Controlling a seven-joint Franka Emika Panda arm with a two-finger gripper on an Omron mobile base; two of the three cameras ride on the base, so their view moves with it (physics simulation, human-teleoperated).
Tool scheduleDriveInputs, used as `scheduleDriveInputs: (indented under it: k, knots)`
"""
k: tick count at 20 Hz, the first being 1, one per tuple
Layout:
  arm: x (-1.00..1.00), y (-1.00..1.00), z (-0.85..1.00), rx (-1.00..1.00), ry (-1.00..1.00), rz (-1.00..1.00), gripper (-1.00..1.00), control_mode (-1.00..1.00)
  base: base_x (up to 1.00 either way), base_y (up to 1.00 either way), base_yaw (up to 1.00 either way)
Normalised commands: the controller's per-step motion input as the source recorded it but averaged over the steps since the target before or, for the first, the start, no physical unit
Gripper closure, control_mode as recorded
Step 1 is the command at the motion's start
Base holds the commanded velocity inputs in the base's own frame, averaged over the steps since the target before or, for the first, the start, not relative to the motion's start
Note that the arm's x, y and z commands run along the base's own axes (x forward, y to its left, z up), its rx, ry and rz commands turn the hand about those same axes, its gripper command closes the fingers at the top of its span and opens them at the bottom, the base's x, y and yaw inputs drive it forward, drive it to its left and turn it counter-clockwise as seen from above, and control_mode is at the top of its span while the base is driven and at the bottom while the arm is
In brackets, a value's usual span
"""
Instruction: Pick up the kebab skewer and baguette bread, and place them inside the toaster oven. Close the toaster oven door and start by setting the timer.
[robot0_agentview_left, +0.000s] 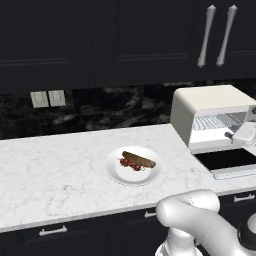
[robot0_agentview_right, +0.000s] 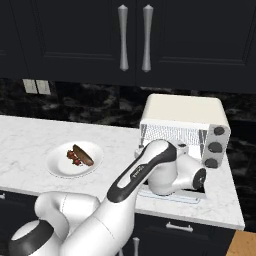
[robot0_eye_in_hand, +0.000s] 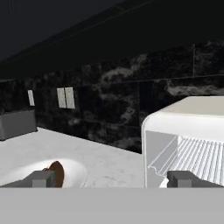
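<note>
A white plate (robot0_agentview_left: 116, 172) on the marble counter holds the baguette bread (robot0_agentview_left: 140, 159), a slim dark brown loaf, and against its near side lies the kebab skewer (robot0_agentview_left: 130, 163) with red chunks. In the right base view the baguette bread (robot0_agentview_right: 84, 155) and the kebab skewer (robot0_agentview_right: 73, 159) lie on the same plate (robot0_agentview_right: 56, 167). The cream toaster oven (robot0_agentview_left: 207, 102) stands right of the plate, its wire rack (robot0_eye_in_hand: 197, 157) bare and its door (robot0_agentview_left: 227, 160) folded down flat. My gripper (robot0_agentview_left: 232, 136) hangs open and empty just in front of the oven's mouth, above the door. In the hand view the gripper (robot0_eye_in_hand: 113, 179) has the loaf's end (robot0_eye_in_hand: 57, 171) by its left fingertip (robot0_eye_in_hand: 41, 178).
Three dark knobs (robot0_agentview_right: 217, 132) sit on the oven's right panel. A dark grey slot toaster (robot0_eye_in_hand: 17, 124) stands far along the counter. Wall outlets (robot0_agentview_left: 48, 98) are on the black backsplash, and dark cabinets with silver handles (robot0_agentview_left: 216, 35) hang overhead. My arm (robot0_agentview_right: 150, 170) crosses in front of the oven.
</note>
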Motion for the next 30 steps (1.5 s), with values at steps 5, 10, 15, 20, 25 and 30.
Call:
scheduleDriveInputs:
  k: [5,10,15,20,25,30]
  knots:
    - [0.44,-0.15,-0.29,0.01,-0.04,-0.12,-1.00,-1.00,0.00,0.00,0.00]
    - [0.56,-0.01,-0.17,0.02,-0.01,-0.13,-1.00,-1.00,0.00,0.00,0.00]
    - [0.30,-0.18,-0.05,0.11,0.00,0.00,-1.00,-1.00,0.00,0.00,0.00]
    - [0.22,-0.19,-0.08,0.06,0.00,0.00,-1.00,-1.00,0.00,0.00,0.00]
    - [0.06,-0.13,-0.21,0.02,-0.01,0.00,-1.00,-1.00,0.00,0.00,0.00]
    - [0.34,0.00,-0.03,0.00,-0.07,0.00,-1.00,-1.00,0.00,0.00,0.00]
